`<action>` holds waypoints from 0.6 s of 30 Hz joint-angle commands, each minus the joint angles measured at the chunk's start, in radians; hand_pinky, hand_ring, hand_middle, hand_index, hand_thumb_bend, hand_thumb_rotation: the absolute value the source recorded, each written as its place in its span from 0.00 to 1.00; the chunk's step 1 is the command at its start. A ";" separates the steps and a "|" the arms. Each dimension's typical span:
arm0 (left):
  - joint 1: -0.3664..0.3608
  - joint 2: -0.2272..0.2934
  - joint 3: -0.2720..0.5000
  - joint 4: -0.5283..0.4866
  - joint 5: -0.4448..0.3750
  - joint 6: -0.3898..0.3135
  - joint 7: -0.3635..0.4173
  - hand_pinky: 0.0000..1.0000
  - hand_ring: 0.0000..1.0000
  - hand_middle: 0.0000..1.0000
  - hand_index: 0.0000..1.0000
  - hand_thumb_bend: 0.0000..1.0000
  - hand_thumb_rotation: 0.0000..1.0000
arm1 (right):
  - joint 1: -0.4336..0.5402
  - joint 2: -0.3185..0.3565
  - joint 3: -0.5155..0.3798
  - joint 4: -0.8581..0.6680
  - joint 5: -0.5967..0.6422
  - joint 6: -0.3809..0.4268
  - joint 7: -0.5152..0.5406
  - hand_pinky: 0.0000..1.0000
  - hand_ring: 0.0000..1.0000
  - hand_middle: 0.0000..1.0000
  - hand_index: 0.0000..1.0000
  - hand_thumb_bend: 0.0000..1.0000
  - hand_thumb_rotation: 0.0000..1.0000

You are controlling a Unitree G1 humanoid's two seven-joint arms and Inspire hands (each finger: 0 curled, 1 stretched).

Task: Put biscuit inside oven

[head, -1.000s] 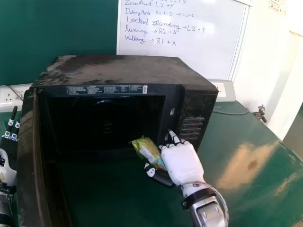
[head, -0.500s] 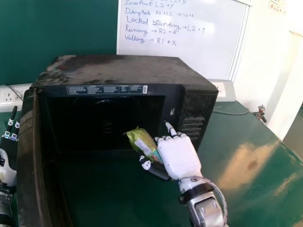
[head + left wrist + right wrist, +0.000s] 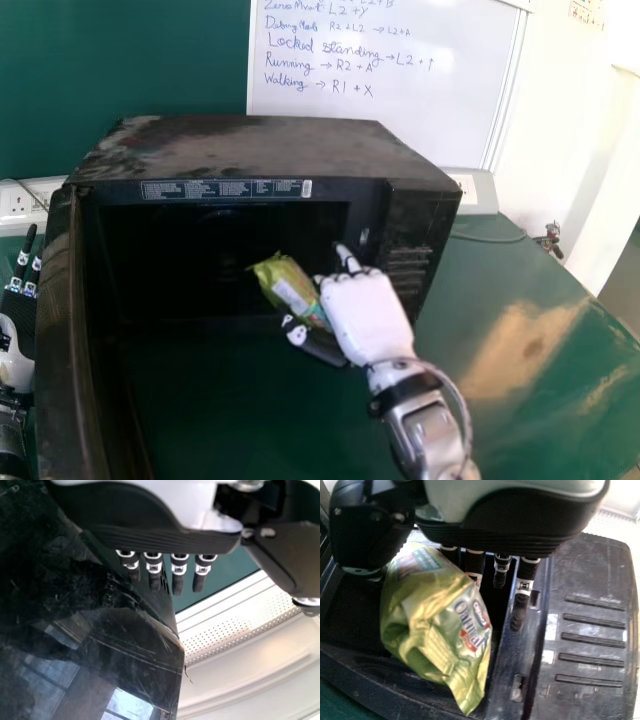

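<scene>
In the head view my right hand (image 3: 368, 318) is at the right part of the black oven's (image 3: 250, 150) open front, pinching the green biscuit packet (image 3: 287, 284) between thumb and fingers. One finger stands out straight beside the oven's control side. The right wrist view has the packet (image 3: 435, 625) held against my right hand (image 3: 475, 565), with the oven's buttons beside it. My left hand (image 3: 17, 345) rests at the head view's left edge, outside the oven door, fingers straight; in the left wrist view the left hand (image 3: 153, 567) hangs beside the dark door.
The oven door (image 3: 75, 350) stands open on the left side. A green table (image 3: 540, 390) extends to the right, with a cable at its back. Behind are a whiteboard (image 3: 400, 90) and wall sockets (image 3: 20, 205).
My right hand has moved left and slightly farther forward with the packet, from the control side toward the oven's opening. The left hand has kept still.
</scene>
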 commanded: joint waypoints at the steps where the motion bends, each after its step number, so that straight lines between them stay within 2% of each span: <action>1: 0.049 -0.053 0.008 0.051 -0.001 0.013 -0.012 0.00 0.29 0.73 1.00 0.17 1.00 | -0.040 0.016 0.010 0.019 0.005 -0.004 -0.024 0.59 0.53 0.46 0.54 0.53 0.00; 3: 0.050 -0.053 0.008 0.050 -0.002 0.017 -0.010 0.00 0.29 0.73 1.00 0.15 1.00 | -0.053 0.020 0.018 0.029 0.001 -0.004 -0.017 0.60 0.54 0.46 0.53 0.53 0.00; 9: 0.053 -0.055 0.007 0.044 -0.006 0.035 -0.011 0.00 0.31 0.73 1.00 0.21 1.00 | -0.086 0.034 0.030 0.065 0.023 -0.015 -0.031 0.60 0.54 0.47 0.53 0.53 0.00; 12: 0.052 -0.057 0.007 0.044 -0.002 0.021 -0.018 0.00 0.32 0.73 1.00 0.16 1.00 | -0.103 0.040 0.035 0.087 0.031 -0.018 -0.033 0.60 0.54 0.47 0.53 0.52 0.00; 18: 0.050 -0.055 0.007 0.051 -0.003 0.022 -0.028 0.00 0.31 0.74 1.00 0.16 1.00 | -0.141 0.055 0.045 0.147 0.035 -0.015 -0.067 0.58 0.52 0.47 0.52 0.53 0.00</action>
